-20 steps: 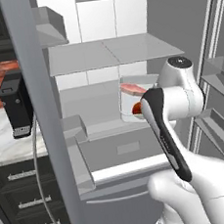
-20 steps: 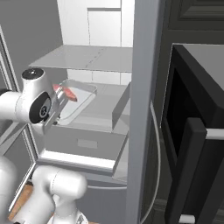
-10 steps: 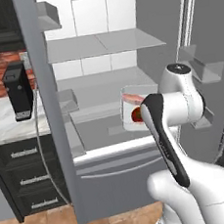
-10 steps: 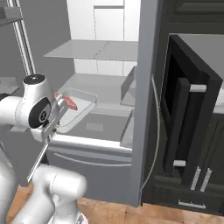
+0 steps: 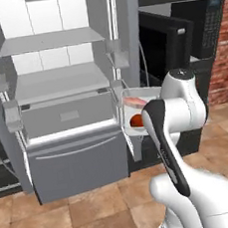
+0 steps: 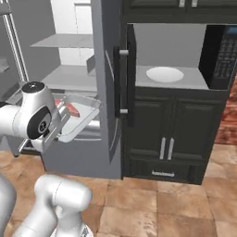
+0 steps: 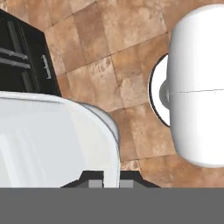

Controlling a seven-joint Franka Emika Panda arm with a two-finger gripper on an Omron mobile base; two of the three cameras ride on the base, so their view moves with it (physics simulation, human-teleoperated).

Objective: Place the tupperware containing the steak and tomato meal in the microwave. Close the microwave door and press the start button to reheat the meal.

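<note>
The tupperware [image 6: 78, 111], a shallow clear rectangular container, rides in mid-air on the robot's gripper [image 7: 111, 178], carried roughly level above the brown tile floor [image 7: 113, 48] and just in front of the open fridge [image 5: 66, 116]. In the hand view the fingers [image 7: 94, 183] sit at the container's rim with its wall running between them, so they appear clamped on that edge, and the tub's body stretches away from the fingers across the left of that view. Seen from the left base camera, the steak and tomato meal [image 5: 135, 118] shows through the plastic: a reddish-brown strip of meat lying beside a round red-orange tomato piece. The relation that matters next is the gap to the microwave [image 6: 171, 55], which stands well apart from the tub, higher up and off to the robot's right, past the edge of the fridge. The microwave door [image 6: 126, 74] is swung wide and juts out edge-on between the container and the grey cavity, where the white turntable [image 6: 164, 74] waits above dark lower cabinets [image 6: 171, 139]. By this reading, the carry must lift the tub and swing it around that door's outer edge before the container can go in; the keypad panel [image 6: 224, 51] sits on the far right.
</note>
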